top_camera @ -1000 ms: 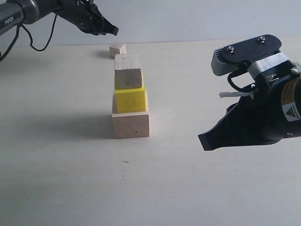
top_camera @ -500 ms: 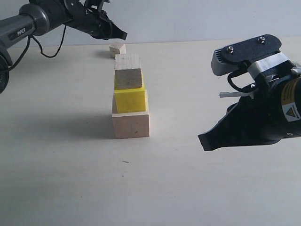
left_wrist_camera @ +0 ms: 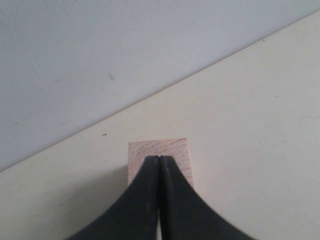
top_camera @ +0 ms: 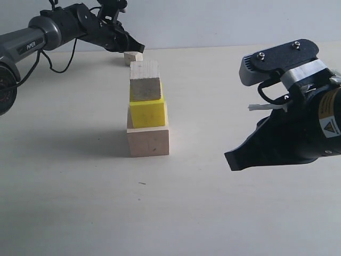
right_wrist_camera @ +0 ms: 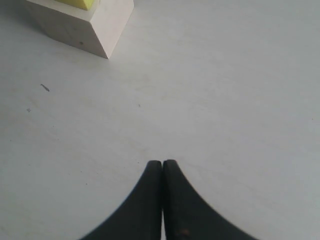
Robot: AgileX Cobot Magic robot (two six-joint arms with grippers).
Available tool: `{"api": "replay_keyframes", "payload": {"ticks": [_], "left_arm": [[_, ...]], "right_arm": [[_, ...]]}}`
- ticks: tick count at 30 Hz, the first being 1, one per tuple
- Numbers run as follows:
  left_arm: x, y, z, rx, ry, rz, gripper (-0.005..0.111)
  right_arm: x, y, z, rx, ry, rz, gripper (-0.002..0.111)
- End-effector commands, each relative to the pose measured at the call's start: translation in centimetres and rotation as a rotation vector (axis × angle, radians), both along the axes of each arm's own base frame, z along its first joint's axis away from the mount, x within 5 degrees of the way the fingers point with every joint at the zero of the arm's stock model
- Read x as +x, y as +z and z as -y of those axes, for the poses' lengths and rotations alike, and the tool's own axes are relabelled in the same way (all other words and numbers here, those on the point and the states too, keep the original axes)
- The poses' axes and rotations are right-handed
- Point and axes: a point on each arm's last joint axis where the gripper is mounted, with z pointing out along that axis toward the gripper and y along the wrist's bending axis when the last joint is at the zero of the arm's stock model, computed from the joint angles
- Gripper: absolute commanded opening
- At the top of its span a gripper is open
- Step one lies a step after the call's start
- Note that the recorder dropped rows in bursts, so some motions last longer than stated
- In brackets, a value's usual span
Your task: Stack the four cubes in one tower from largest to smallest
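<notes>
Small cube (top_camera: 133, 55): lies alone at the back of the table (top_camera: 74, 202), close to the wall (top_camera: 213, 21) and well behind the tower (top_camera: 147, 122). Sits right under the tips of the left gripper (top_camera: 138, 47), which are pressed together with no gap and pinch nothing. In the left wrist view, covered along its near edge by the shut tips. Touching or just above: cannot tell.

Tower: stands mid-table, three high. Big cube (top_camera: 148, 140) at the base, yellow cube (top_camera: 149, 111) on it, third cube (top_camera: 145, 81) on top, set slightly toward the back.

Right gripper (top_camera: 230, 160): hangs to the right of the tower, well apart from it. Tips pressed together, gripping nothing, over bare table.

Hidden or cut off: much of the small cube's top face behind the left fingers (left_wrist_camera: 145, 195) in the wrist view. In the right wrist view, only a corner of the big cube and a sliver of yellow at the frame edge. Right arm cut by the exterior frame's edge.
</notes>
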Motion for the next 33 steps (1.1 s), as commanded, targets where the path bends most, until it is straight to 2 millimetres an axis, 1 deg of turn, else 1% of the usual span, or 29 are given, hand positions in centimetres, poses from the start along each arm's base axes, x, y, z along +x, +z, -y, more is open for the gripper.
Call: {"api": "replay_keyframes", "payload": {"ticks": [1, 4, 11, 14, 18, 21, 24, 25, 26, 27, 28, 29, 30, 31, 33], "left_arm": [[0.1, 0.2, 0.1, -0.009, 0.005, 0.018, 0.0], [0.1, 0.1, 0.1, -0.006, 0.005, 0.016, 0.0], [0.0, -1.4, 0.1, 0.004, -0.001, -0.016, 0.0], [0.0, -1.4, 0.1, 0.006, -0.002, -0.019, 0.0], [-0.4, -1.9, 0.1, 0.039, -0.03, -0.069, 0.0], [-0.9, -2.4, -0.2, 0.074, -0.029, -0.14, 0.0], [-1.6, -2.9, -0.9, 0.171, -0.021, -0.237, 0.0], [-1.8, -2.6, -1.0, 0.177, -0.028, -0.264, 0.0], [-2.1, -1.4, -0.9, 0.172, -0.035, -0.278, 0.0], [-2.2, -0.8, -0.9, 0.171, -0.037, -0.281, 0.0], [-2.5, 1.1, -1.0, 0.17, -0.043, -0.278, 0.0], [-2.6, 1.9, -1.0, 0.17, -0.043, -0.269, 0.0], [-2.8, 3.8, -1.2, 0.167, -0.039, -0.24, 0.0], [-2.8, 6.1, -1.7, 0.154, -0.024, -0.188, 0.0], [-2.8, 8.4, -2.0, 0.135, -0.009, -0.12, 0.0]], "right_arm": [[0.0, 0.0, 0.1, 0.004, 0.007, 0.01, 0.0], [0.0, 0.0, 0.1, 0.004, 0.007, 0.01, 0.0], [-0.1, 0.0, 0.1, 0.003, 0.006, 0.008, 0.0], [-0.1, 0.0, 0.1, 0.003, 0.006, 0.008, 0.0], [-0.1, 0.0, 0.1, 0.003, 0.006, 0.008, 0.0], [-0.1, 0.0, 0.1, 0.002, 0.006, 0.009, 0.0], [-0.1, 0.1, 0.1, 0.002, 0.005, 0.007, 0.0], [-0.2, 0.2, 0.2, 0.004, 0.003, 0.008, 0.0], [-0.3, 0.4, 0.3, 0.012, 0.003, 0.016, 0.0], [-0.3, 0.6, 0.3, 0.017, 0.003, 0.02, 0.0], [-0.4, 0.8, 0.4, 0.024, 0.003, 0.028, 0.0], [-0.5, 0.9, 0.5, 0.029, 0.003, 0.033, 0.0], [-0.5, 1.0, 0.5, 0.032, 0.003, 0.036, 0.0], [-0.7, 1.3, 0.7, 0.042, 0.002, 0.044, 0.0], [-0.8, 1.5, 0.8, 0.056, 0.0, 0.051, 0.0]]}}
